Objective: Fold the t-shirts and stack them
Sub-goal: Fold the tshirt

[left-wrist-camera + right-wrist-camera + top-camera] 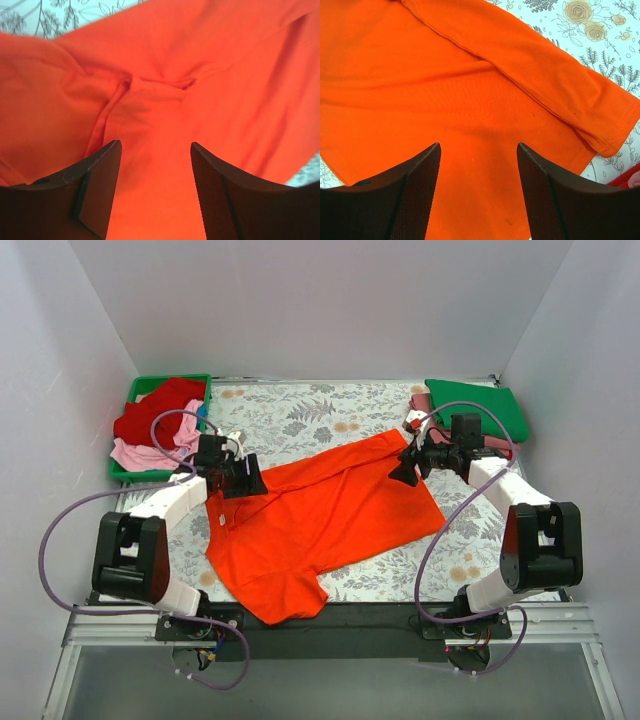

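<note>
A bright orange t-shirt lies spread across the middle of the flowered table, its collar toward the left. My left gripper hovers open over the shirt's left end; in the left wrist view the crumpled collar fold lies just ahead of the gripper, with only flat cloth between the jaws. My right gripper is open above the shirt's hem end, and in the right wrist view the gripper holds nothing. Red and pink t-shirts are heaped in the green tray. A folded green t-shirt tops a stack at back right.
White walls close in the table on three sides. A pink and red folded pile sits under the green shirt, close behind my right gripper. The table's near edge runs along a black rail between the arm bases.
</note>
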Tool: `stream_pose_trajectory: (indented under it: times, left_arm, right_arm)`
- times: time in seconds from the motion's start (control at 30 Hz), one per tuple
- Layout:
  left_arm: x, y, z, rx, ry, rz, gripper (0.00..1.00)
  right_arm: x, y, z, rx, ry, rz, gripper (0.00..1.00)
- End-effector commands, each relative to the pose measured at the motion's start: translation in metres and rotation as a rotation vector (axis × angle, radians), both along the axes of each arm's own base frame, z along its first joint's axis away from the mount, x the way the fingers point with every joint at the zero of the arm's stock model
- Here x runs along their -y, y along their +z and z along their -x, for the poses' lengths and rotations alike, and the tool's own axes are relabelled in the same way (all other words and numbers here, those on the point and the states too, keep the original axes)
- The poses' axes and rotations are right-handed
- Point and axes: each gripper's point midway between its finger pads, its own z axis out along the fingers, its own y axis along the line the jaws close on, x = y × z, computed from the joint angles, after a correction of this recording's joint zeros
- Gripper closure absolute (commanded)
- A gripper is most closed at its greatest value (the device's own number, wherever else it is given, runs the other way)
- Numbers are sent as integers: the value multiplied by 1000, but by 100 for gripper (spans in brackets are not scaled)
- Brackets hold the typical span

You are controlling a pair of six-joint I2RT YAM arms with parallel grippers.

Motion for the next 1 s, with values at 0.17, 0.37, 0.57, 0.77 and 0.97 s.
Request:
stream_pose_trajectory:
  times: [0.17,0.37,0.57,0.77,0.97]
  left_arm:
    - [-25,-5,-34,75,-5,-288,44]
    - [-18,-23,-24,12,-63,-298,48]
    - [-12,-35,-12,-42,-101,-305,61]
    - [0,-22,-8,-23,-129,-268,78]
    - [12,-17,13,-37,-173,-204,86]
  right_arm:
    - [-7,5,9,-14,33,-46,30]
    - [-7,2,9,-23,33,-45,30]
    - [-6,2,9,-23,30,-44,30]
    - [-5,2,9,-22,29,-44,30]
    - [-3,1,8,-22,23,-42,30]
